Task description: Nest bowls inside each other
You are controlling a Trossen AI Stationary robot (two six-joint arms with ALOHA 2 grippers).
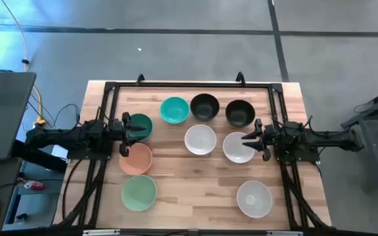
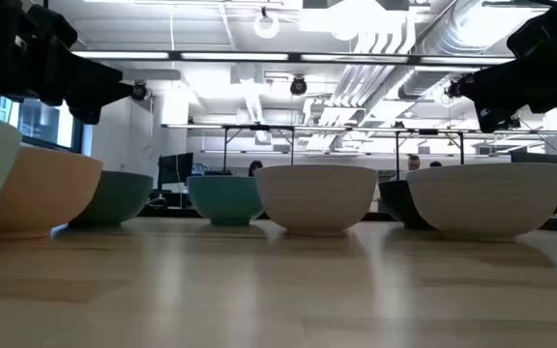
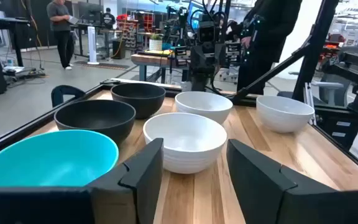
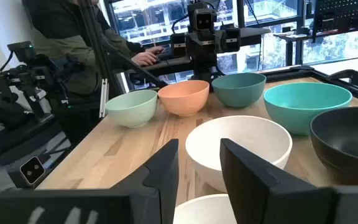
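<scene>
nothing is nested yet; all nine bowls sit singly on the desk (image 1: 195, 183). the right gripper (image 1: 249, 139) hangs with fingers spread, empty, right over the near rim of a white bowl (image 1: 237, 147), with a second white bowl (image 1: 200, 139) straight ahead of it. the left gripper (image 1: 126, 127), also spread and empty, sits above the dark green bowl (image 1: 140, 126), with the peach bowl (image 1: 136, 158) just beside. each arm is nearest its own bowl; the right one looks best placed to grip first.

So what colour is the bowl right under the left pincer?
Dark green bowl, under the open left pincer; clearest in the high view.
</scene>
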